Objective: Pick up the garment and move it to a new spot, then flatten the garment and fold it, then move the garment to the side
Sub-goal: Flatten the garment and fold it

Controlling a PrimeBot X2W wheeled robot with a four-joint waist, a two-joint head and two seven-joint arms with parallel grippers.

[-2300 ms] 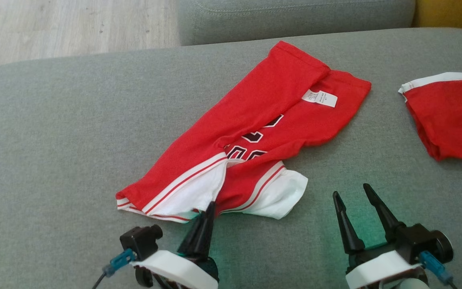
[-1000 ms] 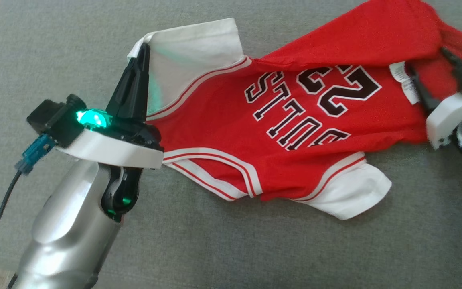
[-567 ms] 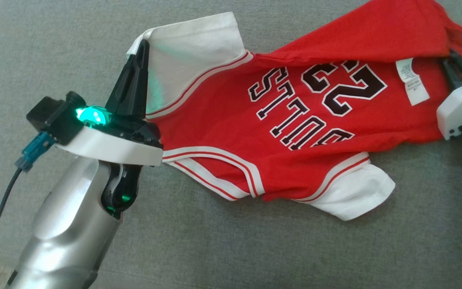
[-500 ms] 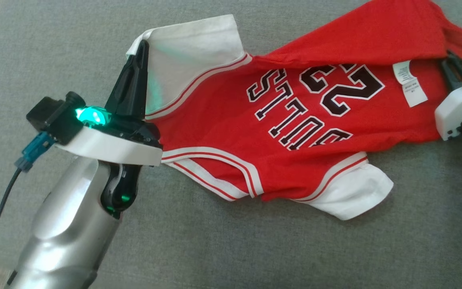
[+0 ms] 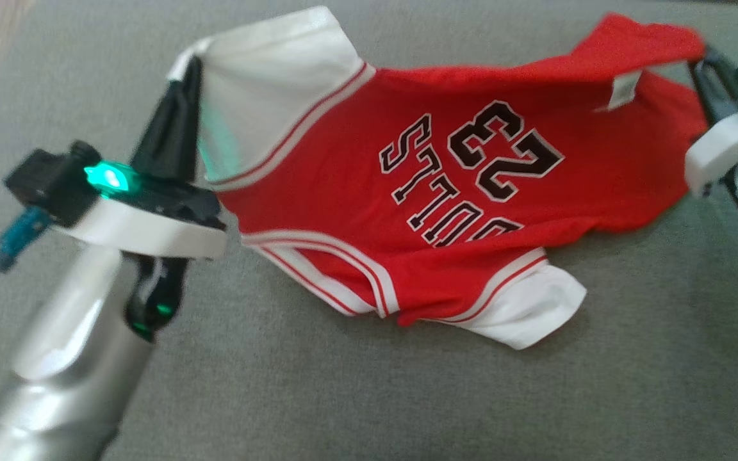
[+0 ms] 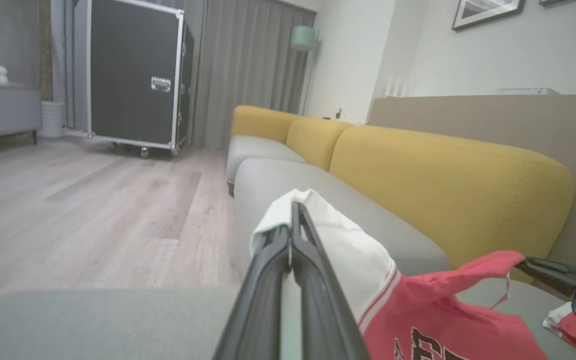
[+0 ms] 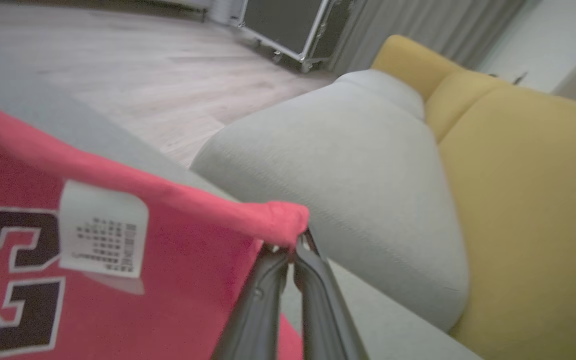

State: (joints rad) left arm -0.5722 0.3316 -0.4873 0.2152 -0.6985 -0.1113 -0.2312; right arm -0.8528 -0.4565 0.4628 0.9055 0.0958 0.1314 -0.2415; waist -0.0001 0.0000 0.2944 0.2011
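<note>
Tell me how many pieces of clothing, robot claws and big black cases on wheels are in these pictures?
Garments: 2, the red jersey and a second red-and-white garment lying on the sofa
Grippers: 2, the left gripper and the right gripper, each shut on the red jersey
Black wheeled case: 1
Total: 5

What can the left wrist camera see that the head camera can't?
The left wrist view adds the room beyond: a yellow sofa back and a black wheeled case. The head view adds the printed front of the jersey in full and its lower white sleeve lying on the grey cushion. Both share the left gripper shut on the upper white sleeve and the right gripper shut on the jersey's far red corner.
</note>
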